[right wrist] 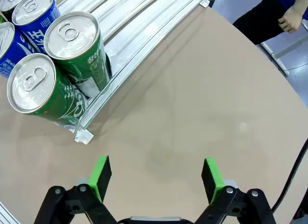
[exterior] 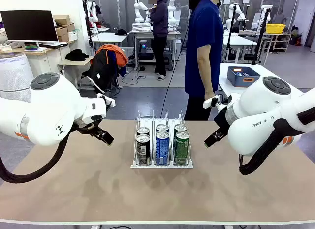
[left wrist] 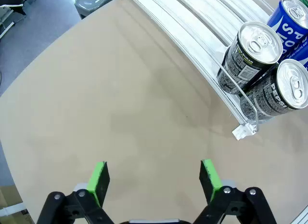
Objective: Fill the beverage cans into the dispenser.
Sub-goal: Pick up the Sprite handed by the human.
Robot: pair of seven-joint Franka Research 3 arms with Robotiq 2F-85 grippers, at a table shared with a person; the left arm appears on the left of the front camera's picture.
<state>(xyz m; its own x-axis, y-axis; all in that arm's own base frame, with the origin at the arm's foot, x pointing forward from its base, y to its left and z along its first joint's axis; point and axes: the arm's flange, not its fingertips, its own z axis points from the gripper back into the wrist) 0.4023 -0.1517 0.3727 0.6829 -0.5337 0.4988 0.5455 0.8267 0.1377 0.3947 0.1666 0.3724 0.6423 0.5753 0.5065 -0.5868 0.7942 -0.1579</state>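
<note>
Note bare tabletop (exterior: 74, 189) nearest. Record left gripper (left wrist: 154, 178) hovering above it, left of the dispenser (exterior: 161, 165), fingers spread fully, holding nothing. Record right gripper (right wrist: 156, 178) hovering on the opposite side, fingers equally wide, likewise empty. Find dispenser at mid-tabletop with six beverage cans upright in three lanes, two deep: black cans (exterior: 143, 149) left lane, blue cans (exterior: 162, 147) centre, green cans (exterior: 182, 147) right. See a person (exterior: 204, 47) standing beyond the far edge.

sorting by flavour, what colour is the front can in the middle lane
The front middle can is blue with white lettering; clearest in the front view.
</note>
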